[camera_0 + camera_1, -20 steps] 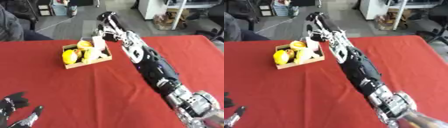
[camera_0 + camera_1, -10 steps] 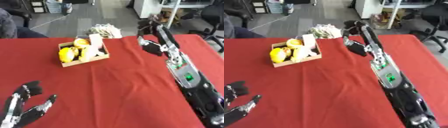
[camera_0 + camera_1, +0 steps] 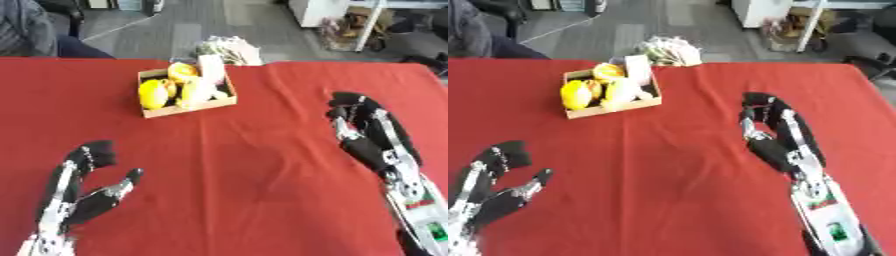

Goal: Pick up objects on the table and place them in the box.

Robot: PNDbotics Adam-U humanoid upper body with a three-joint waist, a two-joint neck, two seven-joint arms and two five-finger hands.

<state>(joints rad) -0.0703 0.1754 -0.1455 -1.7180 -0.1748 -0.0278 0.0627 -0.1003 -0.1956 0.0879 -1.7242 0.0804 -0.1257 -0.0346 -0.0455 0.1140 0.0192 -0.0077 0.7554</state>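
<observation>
Red cloth is covering the table (image 3: 262, 200), where the box (image 3: 186, 92) is sitting at the far middle holding yellow fruit (image 3: 154, 94) and a pale carton (image 3: 211, 67) with no readable writing, while the left hand (image 3: 80, 192) and right hand (image 3: 372, 135) are in the air, empty, fingers spread.

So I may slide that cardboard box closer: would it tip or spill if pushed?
The box looks low and wide, so it probably slides rather than tips. The tall white item standing in it might topple. The red tablecloth could drag or bunch.
</observation>
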